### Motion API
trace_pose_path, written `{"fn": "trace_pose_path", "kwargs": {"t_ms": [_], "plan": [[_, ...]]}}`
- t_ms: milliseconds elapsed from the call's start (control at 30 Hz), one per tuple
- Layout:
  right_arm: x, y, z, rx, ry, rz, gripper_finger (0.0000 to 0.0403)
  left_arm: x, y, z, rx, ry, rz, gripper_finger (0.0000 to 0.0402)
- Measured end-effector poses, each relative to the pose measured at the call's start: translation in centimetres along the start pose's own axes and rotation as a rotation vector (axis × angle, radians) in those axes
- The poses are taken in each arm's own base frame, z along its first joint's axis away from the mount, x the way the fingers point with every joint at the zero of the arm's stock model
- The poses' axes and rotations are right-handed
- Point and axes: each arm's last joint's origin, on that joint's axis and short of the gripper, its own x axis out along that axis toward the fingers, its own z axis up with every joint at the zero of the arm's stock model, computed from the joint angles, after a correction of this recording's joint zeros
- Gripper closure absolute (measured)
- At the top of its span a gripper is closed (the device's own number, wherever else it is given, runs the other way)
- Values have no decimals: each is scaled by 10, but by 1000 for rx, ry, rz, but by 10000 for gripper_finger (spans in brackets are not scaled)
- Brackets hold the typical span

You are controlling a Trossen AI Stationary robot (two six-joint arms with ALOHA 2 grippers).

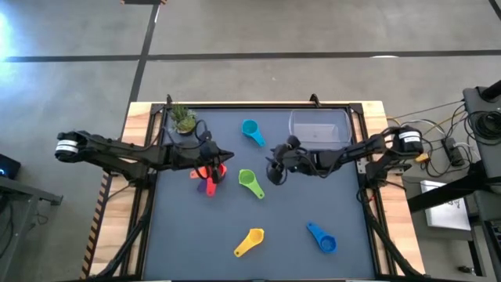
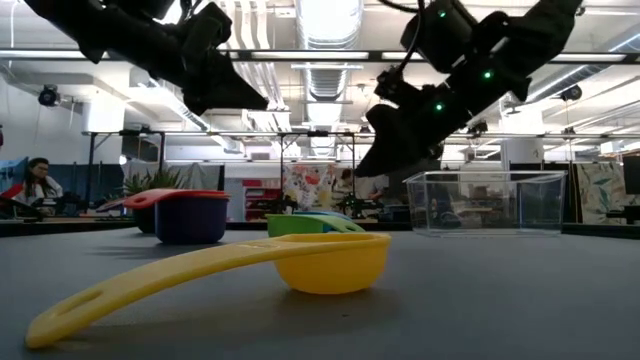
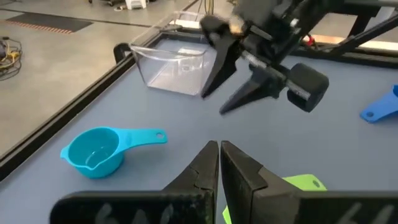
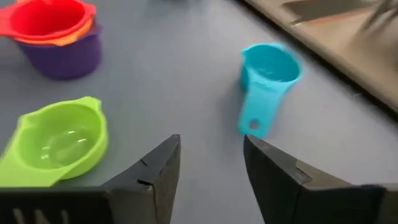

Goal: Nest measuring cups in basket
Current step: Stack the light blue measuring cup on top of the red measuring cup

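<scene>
- Three cups are nested so far: red (image 4: 46,17) in orange (image 4: 81,34) in purple (image 4: 65,59), stacked on the counter (image 1: 282,251), not in the basket (image 1: 319,128).
- Basket sits at the far right of the counter and looks empty from above and from table height.
- Four cups lie loose: teal (image 1: 252,131) near the far edge left of the basket, green (image 1: 250,183) mid-counter just right of the stack, yellow (image 1: 250,242) and blue (image 1: 321,236) toward the near edge, well apart from each other.
- My left hand (image 3: 219,163) hangs just above the stack, fingers closed together with no cup between them.
- My right hand (image 4: 210,163) hovers mid-counter between the green and teal cups, fingers spread, holding nothing.
- Small potted plant (image 1: 184,119) at the far left corner is not part of the job.
- Judgement: under halfway. Four cups left to nest, and the whole stack has to end up in the basket.
- Likely next pick for the right hand is teal or green; both are close. Can't tell which it's lined up on.
</scene>
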Motion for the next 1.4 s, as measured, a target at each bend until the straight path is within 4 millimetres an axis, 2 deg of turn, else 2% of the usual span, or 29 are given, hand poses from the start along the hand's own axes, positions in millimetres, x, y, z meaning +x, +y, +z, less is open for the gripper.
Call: {"fn": "trace_pose_path", "kwargs": {"t_ms": [100,300,467,533,733,900,1067,1400], "plan": [[7,-5,2,34,3,34,203,-1,0,1,-2,-8,0,401],[23,-15,8,23,-47,-67,136,-1,1,-3,0,9,3,401],[42,-22,8,50,-36,-123,96,-4,2,-6,-19,39,7,401],[50,-23,7,59,-28,-144,86,-4,2,-6,-33,38,7,401],[75,-19,8,18,-11,-172,69,-7,3,-24,-87,85,12,401],[89,-16,10,-12,30,-200,69,-14,6,-22,-101,28,46,401],[90,-16,16,-65,125,-242,71,-21,8,-16,-112,-10,43,402],[66,-19,35,24,73,-247,74,-29,9,-10,-112,-38,32,402]]}}
